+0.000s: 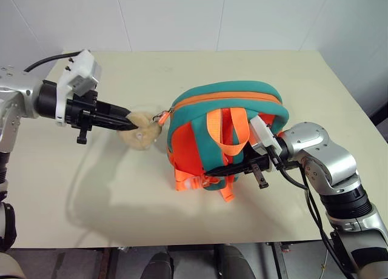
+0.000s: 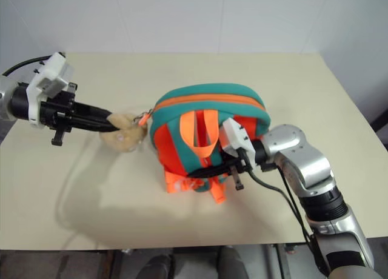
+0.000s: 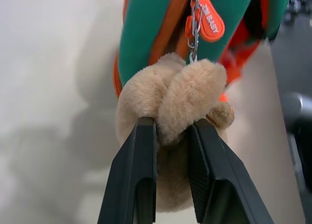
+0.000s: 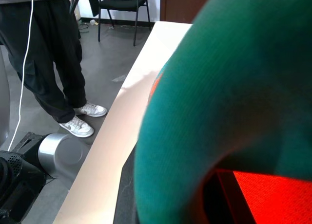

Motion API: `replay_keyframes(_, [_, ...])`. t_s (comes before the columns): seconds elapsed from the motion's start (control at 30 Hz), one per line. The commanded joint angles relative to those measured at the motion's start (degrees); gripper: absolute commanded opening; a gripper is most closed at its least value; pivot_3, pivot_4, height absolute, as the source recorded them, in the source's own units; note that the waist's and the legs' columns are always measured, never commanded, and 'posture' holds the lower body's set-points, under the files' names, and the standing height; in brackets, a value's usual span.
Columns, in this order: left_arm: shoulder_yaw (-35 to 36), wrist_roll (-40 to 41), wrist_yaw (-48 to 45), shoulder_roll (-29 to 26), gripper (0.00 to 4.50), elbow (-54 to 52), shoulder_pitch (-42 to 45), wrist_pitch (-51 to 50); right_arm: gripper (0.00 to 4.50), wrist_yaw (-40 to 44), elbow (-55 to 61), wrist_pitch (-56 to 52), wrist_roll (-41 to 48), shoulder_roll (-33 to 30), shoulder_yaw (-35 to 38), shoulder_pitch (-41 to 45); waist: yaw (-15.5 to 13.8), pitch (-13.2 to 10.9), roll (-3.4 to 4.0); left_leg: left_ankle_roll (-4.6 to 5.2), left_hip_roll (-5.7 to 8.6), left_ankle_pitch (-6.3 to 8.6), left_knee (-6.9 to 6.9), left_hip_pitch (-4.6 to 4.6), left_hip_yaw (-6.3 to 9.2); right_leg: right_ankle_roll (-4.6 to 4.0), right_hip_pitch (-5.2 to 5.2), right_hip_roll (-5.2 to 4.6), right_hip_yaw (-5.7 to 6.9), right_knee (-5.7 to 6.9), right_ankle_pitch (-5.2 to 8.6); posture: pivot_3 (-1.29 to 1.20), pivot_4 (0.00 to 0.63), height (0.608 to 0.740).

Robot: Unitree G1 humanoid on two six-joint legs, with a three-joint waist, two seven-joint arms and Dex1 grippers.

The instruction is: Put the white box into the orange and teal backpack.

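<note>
- The orange and teal backpack (image 1: 227, 130) stands upright near the middle of the beige worktop (image 1: 91, 200), straps facing the robot, its orange zipper line running closed along the top edge.
- A white wall (image 1: 212, 18) rises right behind the worktop's far edge.
- Left of the backpack, the plush charm (image 1: 140, 131) hangs out sideways on a short metal chain with an orange tag (image 3: 210, 23) beside it.
- Left tool (image 1: 125, 118) has its two black fingers (image 3: 134, 175) pinched on that plush charm; the fur bulges between them in the left wrist view.
- Left arm comes in from the left side, reaching across toward the backpack with the tool angled slightly downward.
- Right tool (image 1: 233, 168) is clamped on the backpack's lower strap side, fingers tucked in against the orange straps.
- Right arm bends in from the right, forearm lying across toward the bag.
- Off the worktop's edge, the right wrist view catches a person's legs (image 4: 46, 63) in dark trousers and pale sneakers, and a black chair (image 4: 122, 9) on the grey floor.
</note>
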State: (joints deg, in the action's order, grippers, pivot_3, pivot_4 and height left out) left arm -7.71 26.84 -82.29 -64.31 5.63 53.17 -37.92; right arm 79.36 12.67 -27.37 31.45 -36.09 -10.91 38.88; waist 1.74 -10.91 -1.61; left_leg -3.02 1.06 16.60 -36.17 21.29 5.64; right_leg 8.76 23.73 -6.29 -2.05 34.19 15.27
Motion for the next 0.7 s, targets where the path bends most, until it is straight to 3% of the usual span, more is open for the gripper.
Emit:
replay_keyframes(0.03, [-1.4, -4.3, -2.6, -0.7, 0.53, 3.0, 1.6, 3.1, 0.50, -0.3, 1.6, 1.0, 0.2, 0.1, 0.4, -0.6, 0.0, 0.0, 0.00, 0.01, -0.01, 0.00, 0.00, 0.00, 0.00, 0.00, 0.00, 0.00, 0.00, 0.00, 0.00, 0.00, 0.150, 0.740])
replay_keyframes(0.7, [-11.8, -23.0, -4.3, 13.4, 0.53, 22.3, 6.9, 18.7, 0.50, -1.3, 1.8, 1.0, 0.1, 0.5, 0.6, -0.9, 0.0, 0.0, 0.00, 0.04, -0.02, 0.02, -0.09, 0.01, 0.00, 0.00, 0.01, 0.02, 0.00, 0.09, 0.00, 0.00, 0.150, 0.740])
